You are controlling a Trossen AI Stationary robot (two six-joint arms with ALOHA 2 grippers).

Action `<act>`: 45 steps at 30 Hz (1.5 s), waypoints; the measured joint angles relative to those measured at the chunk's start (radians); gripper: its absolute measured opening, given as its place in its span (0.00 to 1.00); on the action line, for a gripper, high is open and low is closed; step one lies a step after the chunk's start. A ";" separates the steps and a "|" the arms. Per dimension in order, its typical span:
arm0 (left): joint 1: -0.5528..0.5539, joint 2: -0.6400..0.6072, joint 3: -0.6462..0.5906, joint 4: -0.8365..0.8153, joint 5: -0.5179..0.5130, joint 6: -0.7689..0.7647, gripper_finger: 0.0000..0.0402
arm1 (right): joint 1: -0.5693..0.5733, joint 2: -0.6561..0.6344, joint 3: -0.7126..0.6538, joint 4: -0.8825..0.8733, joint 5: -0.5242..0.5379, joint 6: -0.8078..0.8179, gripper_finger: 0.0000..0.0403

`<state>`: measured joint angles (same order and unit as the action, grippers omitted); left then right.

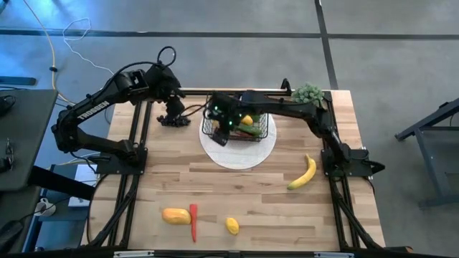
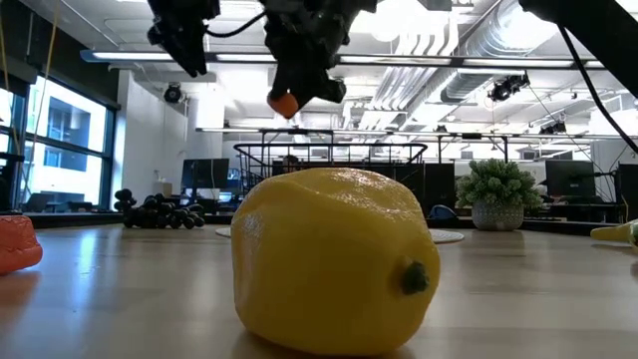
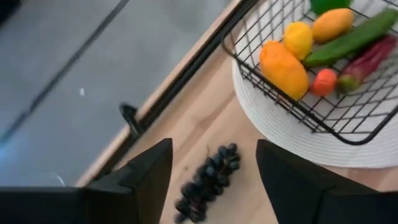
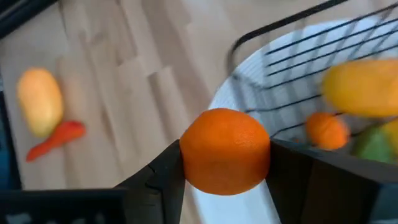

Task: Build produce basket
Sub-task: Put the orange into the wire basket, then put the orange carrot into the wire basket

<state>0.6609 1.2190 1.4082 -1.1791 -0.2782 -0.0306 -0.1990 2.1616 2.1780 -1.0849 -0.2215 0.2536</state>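
Note:
The black wire basket [image 1: 247, 129] stands on a round white disc [image 1: 240, 154] at the table's far middle. It holds a mango, a lemon, a cucumber, a chilli and other produce [image 3: 323, 43]. My right gripper [image 4: 225, 163] is shut on a small orange [image 4: 225, 151] over the basket's left end [image 1: 219, 132]. My left gripper [image 3: 214, 155] is open above the dark grapes [image 3: 208, 180], which lie on the table left of the disc [image 1: 172, 118]. A banana [image 1: 303, 174], a mango [image 1: 176, 215], a red chilli [image 1: 193, 223] and a lemon [image 1: 232, 226] lie on the table. My right gripper pinches the orange between its two fingers, one finger [image 4: 163, 177] on each of its opposite sides. The fingers point down. The orange is lifted clear and shows above the basket's rim in the low view [image 2: 285, 103].
A bushy green plant in a pot [image 1: 308, 92] stands at the far right of the table. The near lemon [image 2: 334, 259] fills the front of the low view. Bare wood lies between the disc and the produce near the front edge.

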 joint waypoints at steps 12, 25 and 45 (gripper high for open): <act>-0.030 0.000 -0.050 -0.121 0.203 -0.406 0.58 | -0.122 0.019 0.000 0.086 0.003 -0.165 0.38; -0.235 0.000 -0.159 -0.142 0.241 -0.716 0.58 | -0.156 0.121 0.000 0.041 -0.083 -0.234 0.38; -0.656 0.000 -0.201 -0.159 0.291 -0.883 0.58 | -0.146 0.132 0.000 0.102 -0.067 -0.236 0.61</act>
<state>0.0054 1.2190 1.2068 -1.3383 0.0127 -0.9138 -0.3450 2.2940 2.1777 -0.9831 -0.2882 0.0172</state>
